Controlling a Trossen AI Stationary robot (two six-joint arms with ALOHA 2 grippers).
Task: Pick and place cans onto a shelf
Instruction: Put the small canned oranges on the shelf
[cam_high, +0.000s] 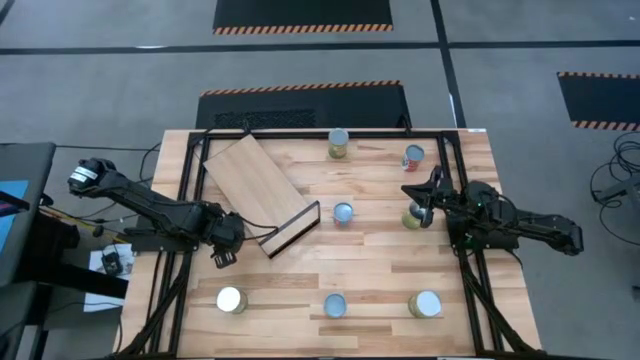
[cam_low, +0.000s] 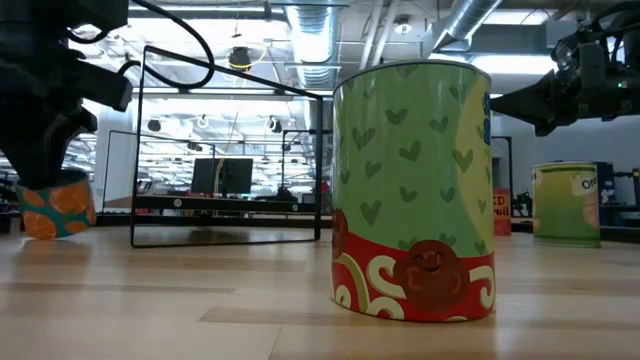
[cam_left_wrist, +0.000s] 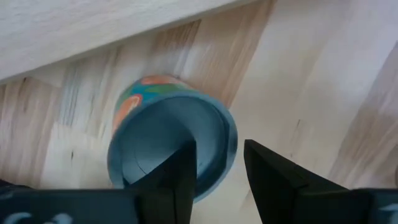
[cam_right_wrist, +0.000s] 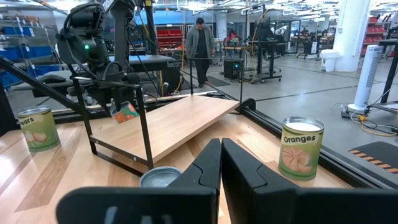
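The shelf (cam_high: 255, 185) is a light plywood panel lying slantwise at the table's far left, with a dark open frame (cam_high: 292, 230) under its near end. My left gripper (cam_high: 222, 252) is beside that frame and open around the wall of a blue-rimmed can with an orange and teal label (cam_right_wrist: 124, 112). My right gripper (cam_high: 415, 192) is shut and empty, raised above a greenish-yellow can (cam_high: 412, 217) at the right. Several other cans stand upright on their bases on the table. My left gripper is around the can's rim (cam_left_wrist: 219, 152) at the hollow-looking blue end. One finger (cam_left_wrist: 180, 171) lies within the rim and the other (cam_left_wrist: 267, 177) outside on the wall. The can is tilted and low down at the table, below the top of the shelf's frame.
Cans stand at the far side (cam_high: 338, 143) (cam_high: 413, 155), in the middle (cam_high: 343, 212) and along the near edge (cam_high: 230, 299) (cam_high: 335, 305) (cam_high: 425, 304). A black rail frame (cam_high: 460, 170) runs round the tabletop. A person walks in the room far behind (cam_right_wrist: 200, 43).
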